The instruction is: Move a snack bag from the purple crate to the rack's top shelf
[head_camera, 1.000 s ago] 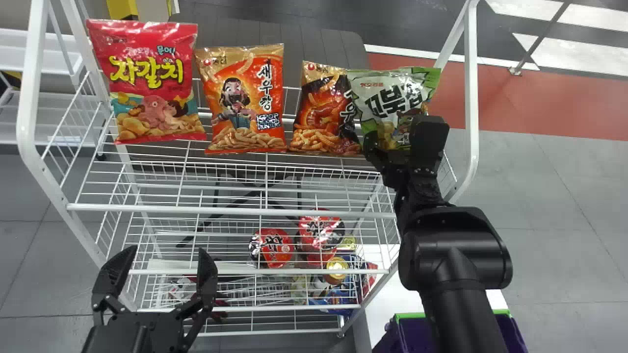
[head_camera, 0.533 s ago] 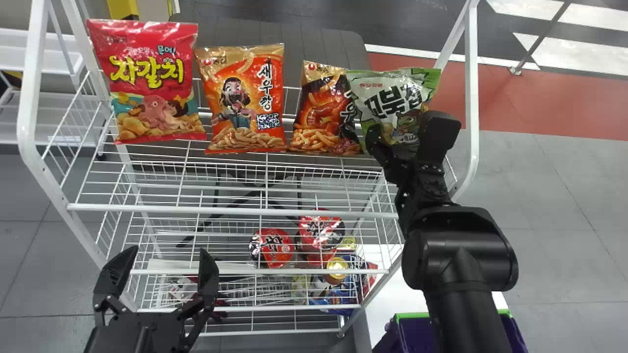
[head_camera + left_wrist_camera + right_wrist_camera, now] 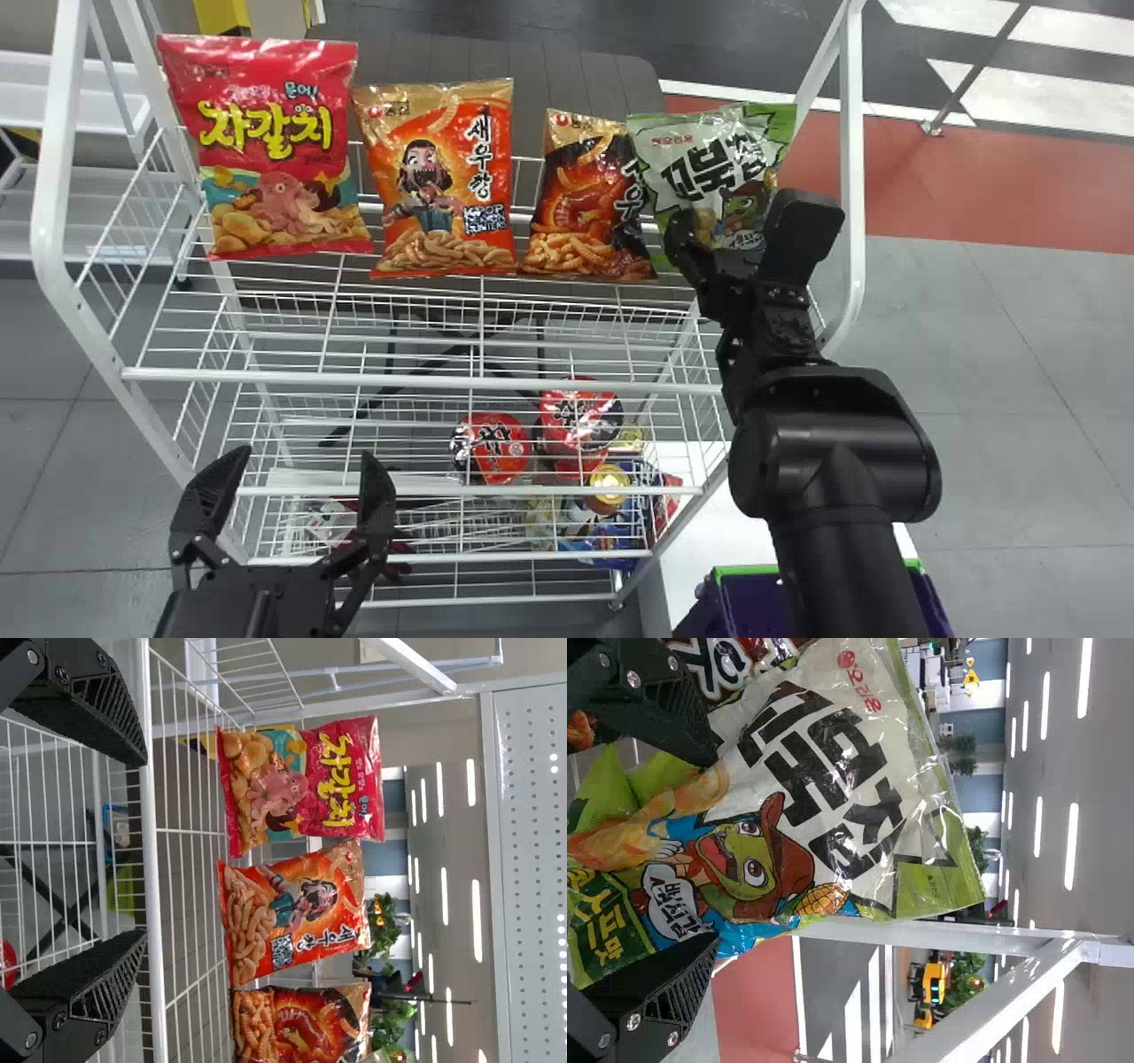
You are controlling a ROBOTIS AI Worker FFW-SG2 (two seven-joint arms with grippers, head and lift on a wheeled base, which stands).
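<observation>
The red bag (image 3: 270, 142) stands at ten o'clock; the left gripper (image 3: 306, 459), wide apart, hangs at eight. The green snack bag (image 3: 695, 164) stands on the top shelf towards one; the right gripper (image 3: 742, 214), at two, is spread wide by its lower part.

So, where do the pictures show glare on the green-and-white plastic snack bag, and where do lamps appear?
Right wrist view: white glints run along creases near the green-and-white plastic snack bag's top; head view: smaller glints near its top; left wrist view: long white lamps glow beyond the bags.
</observation>
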